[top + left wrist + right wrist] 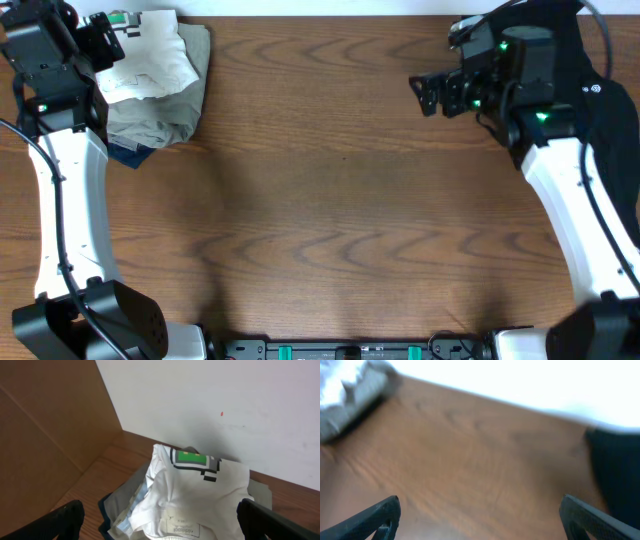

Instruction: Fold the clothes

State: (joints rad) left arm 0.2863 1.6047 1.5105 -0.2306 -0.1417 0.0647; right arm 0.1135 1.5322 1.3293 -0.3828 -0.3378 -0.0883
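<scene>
The white T-shirt (150, 55) lies bunched on top of a pile of folded clothes at the table's far left corner. In the left wrist view the T-shirt (195, 490) shows its green-and-black square graphic at the far end and its neck label at the near end. My left gripper (110, 38) is open well above it, with a finger on either side of the shirt (160, 517) and nothing held. My right gripper (425, 95) is open and empty above bare table at the far right (480, 515); that view is blurred.
Folded khaki and grey clothes (170, 120) with a navy edge (125, 152) lie under the T-shirt. A black garment (612, 95) lies at the table's right edge and shows in the right wrist view (620, 470). A white wall (225, 405) stands behind the pile.
</scene>
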